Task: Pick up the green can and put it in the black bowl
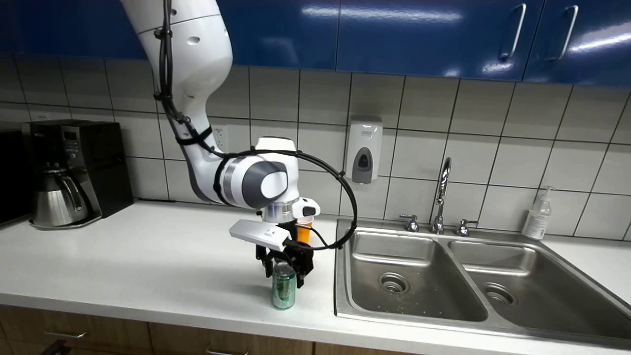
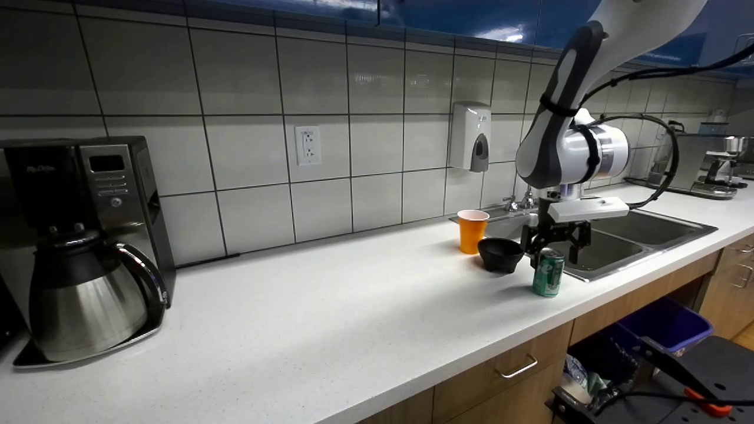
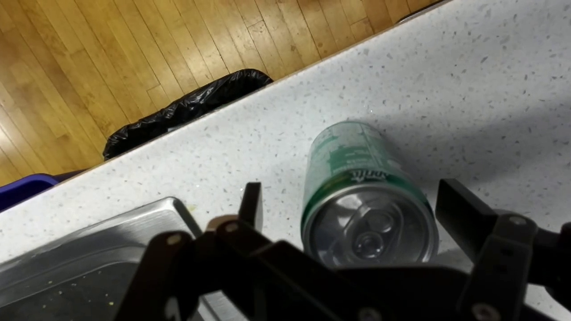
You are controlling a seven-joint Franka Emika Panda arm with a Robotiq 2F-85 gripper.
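Finding the can (image 2: pixel 548 274) near the front edge of the table (image 1: pixel 148 256), with the end effector (image 3: pixel 351 195) spread apart at both sides of its top. Probably only approached; remaining: to grip, lift, release into the bowl (image 2: pixel 500 255), nearer the back edge.

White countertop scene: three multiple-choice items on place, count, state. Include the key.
1. Where is the small round black bowl?
A) beside the coffee maker
B) on the floor
C) beside the tapered orange cup

2. How many basins has the stainless-steel sink?
A) one
B) two
C) three

3. State of the black two-fingered gripper?
A) open
B) shut on the cup
C) shut, empty

1 C: adjacent in an exterior view.
2 B: one divider parts two.
3 A: wrist view shows fingers wide apart, slim green metal can between.
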